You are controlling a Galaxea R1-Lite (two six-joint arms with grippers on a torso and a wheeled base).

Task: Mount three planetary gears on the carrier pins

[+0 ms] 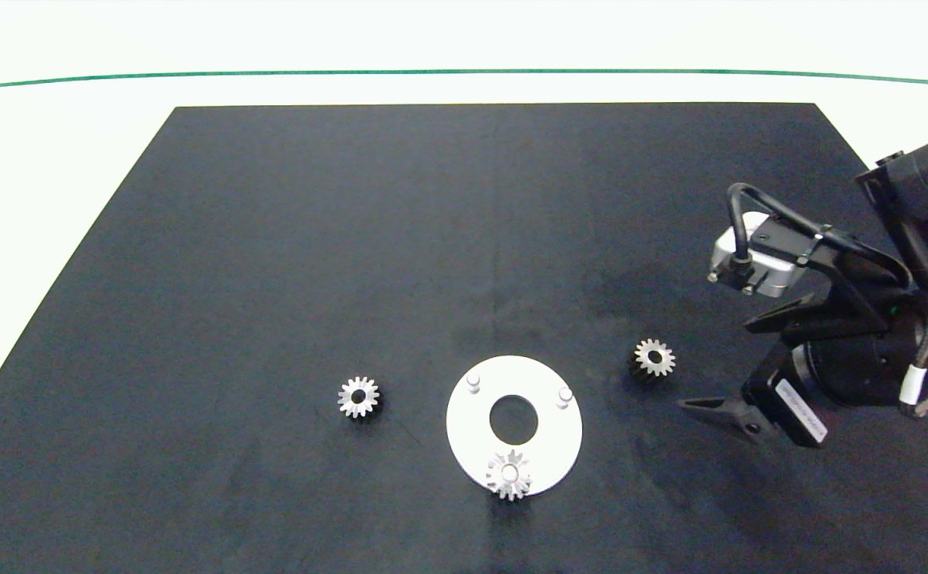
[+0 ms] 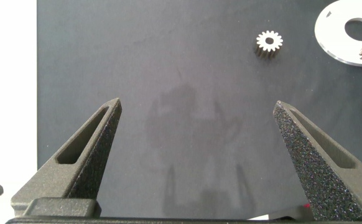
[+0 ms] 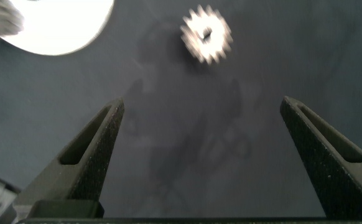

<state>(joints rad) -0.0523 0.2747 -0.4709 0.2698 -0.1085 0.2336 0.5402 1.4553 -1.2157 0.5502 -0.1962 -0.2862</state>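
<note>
On the black mat [image 1: 352,239] lies the white carrier disc [image 1: 468,430], a flat ring with a large central hole, and three short pegs stand up from it. The carrier pin at about 10 o'clock on the disc [image 1: 473,382] and the one at about 2 o'clock [image 1: 564,395] are bare. The third, at 6 o'clock near the disc's edge, carries a silver planetary gear [image 1: 509,475] whose teeth reach slightly past the rim. A second gear [image 1: 359,396] lies flat on the mat at 9 o'clock from the disc, apart from it. A third gear [image 1: 654,358] lies on the mat at roughly 2 o'clock from the disc, also clear of it. The right gripper [image 1: 731,363] comes in from the right edge of the head view and sits near this third gear, at about 3 o'clock from it, its two fingers spread wide with nothing between them; its wrist view shows the gear [image 3: 206,33] ahead of the open fingers [image 3: 88,155]. The left gripper [image 2: 196,155] is out of the head view; its wrist view shows its fingers wide apart above bare mat, with the second gear [image 2: 269,43] and part of the disc [image 2: 336,31] farther off.
</note>
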